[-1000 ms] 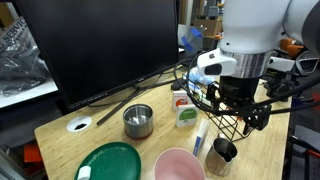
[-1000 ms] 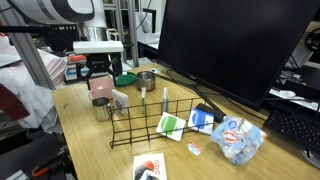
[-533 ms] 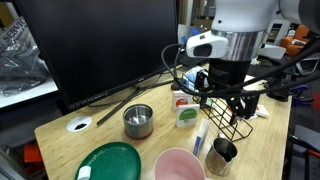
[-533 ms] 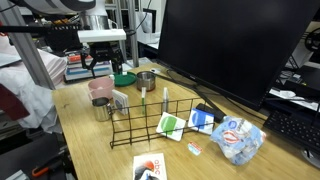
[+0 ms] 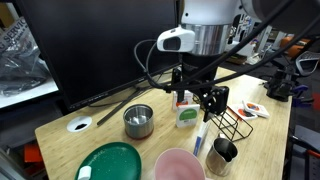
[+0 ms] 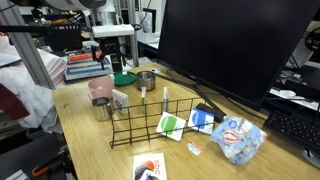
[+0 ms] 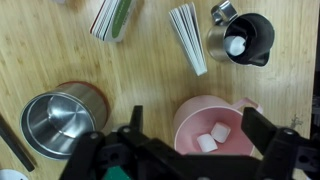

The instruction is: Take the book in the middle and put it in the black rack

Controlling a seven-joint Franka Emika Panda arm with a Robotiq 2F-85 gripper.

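Observation:
The book (image 5: 186,116) is a small white booklet with a green patch, standing upright just left of the black rack (image 5: 236,122). In the other exterior view the book (image 6: 170,126) shows through the wires of the black rack (image 6: 150,133). The wrist view catches the book (image 7: 110,18) edge-on at the top. My gripper (image 5: 200,99) hangs open and empty above and just in front of the book. In the wrist view my gripper (image 7: 200,135) is over the pink bowl (image 7: 213,130), its jaws wide apart.
A steel cup (image 5: 138,121), green plate (image 5: 110,162), pink bowl (image 5: 178,165) holding two white cubes and a steel pitcher (image 5: 223,152) crowd the table front. Another white booklet (image 7: 187,38) stands by the pitcher. A big monitor (image 5: 100,45) rises behind.
The arm has swung away from above the steel pitcher toward the book and the pink bowl. The jaws stayed open.

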